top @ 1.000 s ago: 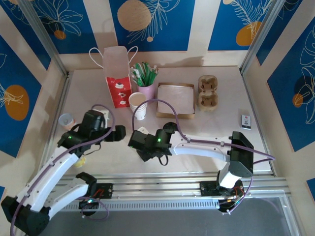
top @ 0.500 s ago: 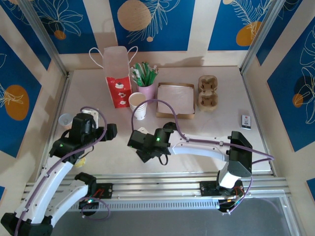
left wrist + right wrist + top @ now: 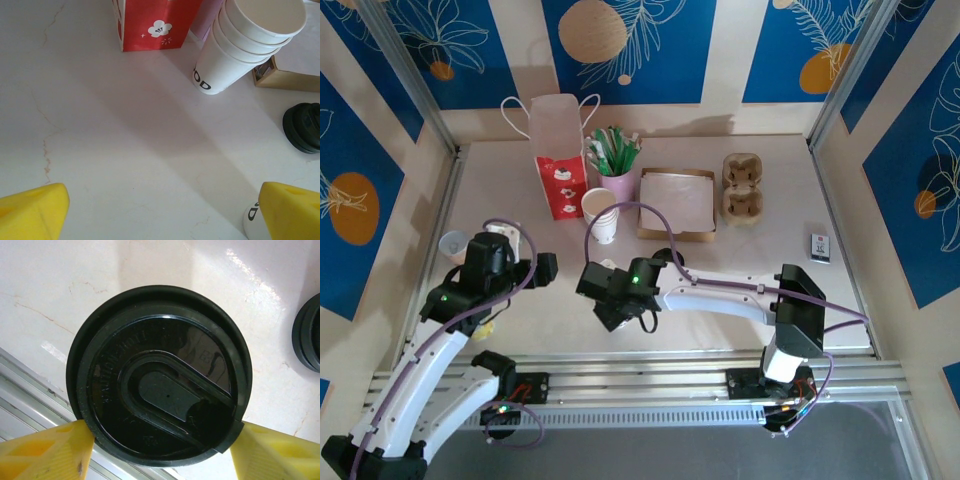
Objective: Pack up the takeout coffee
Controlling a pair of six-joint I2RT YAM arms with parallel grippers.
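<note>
The right gripper's yellow fingers sat at either side of the coffee cup's black lid, touching its rim or just off it; I could not tell which. The cup stood near the front edge of the table, and the left gripper gaped wide to its left.

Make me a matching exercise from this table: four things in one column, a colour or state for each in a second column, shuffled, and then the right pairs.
Things
1. paper bag
2. stack of cups
3. takeout coffee
4. cup carrier

Descriptions
A. brown moulded pulp
B. capped with a black lid
C. red lower part with a white flower print
D. white, nested, open at the top

Pairs: 1-C, 2-D, 3-B, 4-A
</note>
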